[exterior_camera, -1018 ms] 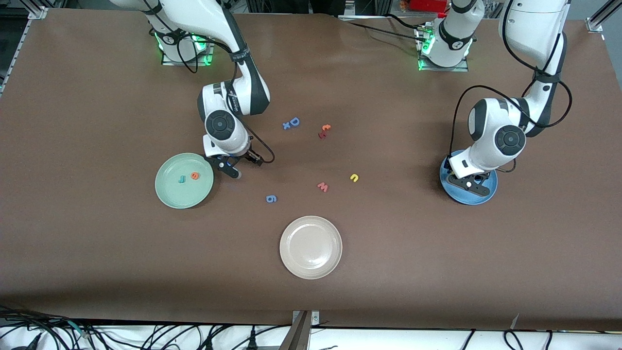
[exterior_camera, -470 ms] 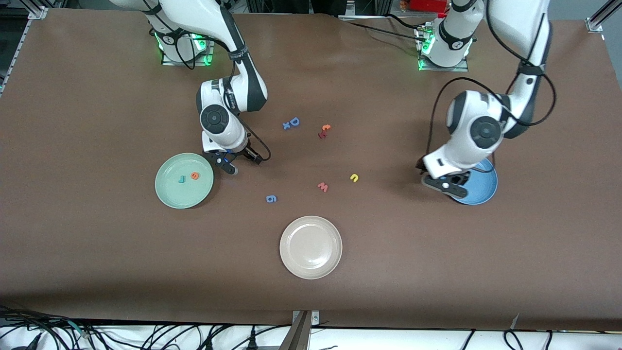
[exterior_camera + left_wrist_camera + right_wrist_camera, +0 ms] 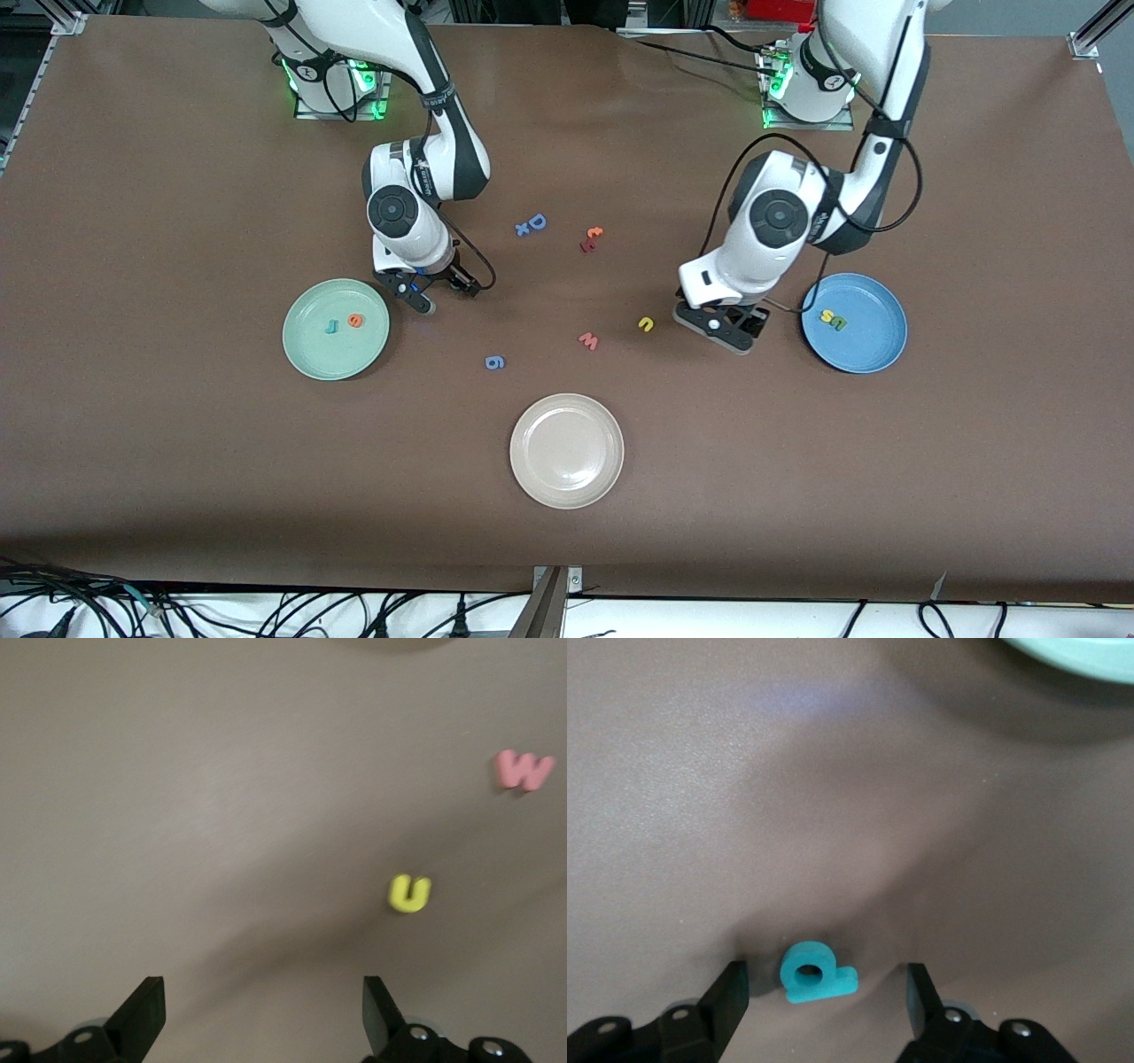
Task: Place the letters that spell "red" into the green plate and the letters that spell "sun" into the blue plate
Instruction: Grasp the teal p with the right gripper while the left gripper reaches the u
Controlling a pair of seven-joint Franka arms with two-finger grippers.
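Note:
The green plate (image 3: 310, 350) holds a teal "r" (image 3: 331, 327) and an orange "e" (image 3: 355, 321). Just off its rim, toward the table's middle, my right gripper (image 3: 416, 299) is low over the table. In the right wrist view it (image 3: 826, 994) is open, and a teal "d" (image 3: 808, 973) lies on the table between its fingers, with a gap on each side. The blue plate (image 3: 873, 350) holds a yellow "s" (image 3: 827, 315) and a dark green letter (image 3: 839, 323). My left gripper (image 3: 722, 330) is open and empty over the table between the blue plate and a yellow "u" (image 3: 647, 324) (image 3: 409, 893).
A beige-white plate (image 3: 567, 450) sits nearer the front camera. Loose letters lie mid-table: a pink "w" (image 3: 588, 340) (image 3: 524, 771), a blue "9" shape (image 3: 495, 361), a blue "D" with a small "x" (image 3: 532, 223), and an orange and red pair (image 3: 591, 239).
My left gripper opened, left the blue plate and swung toward the yellow "u", uncovering two letters in that plate. My right gripper shifted slightly beside the green plate.

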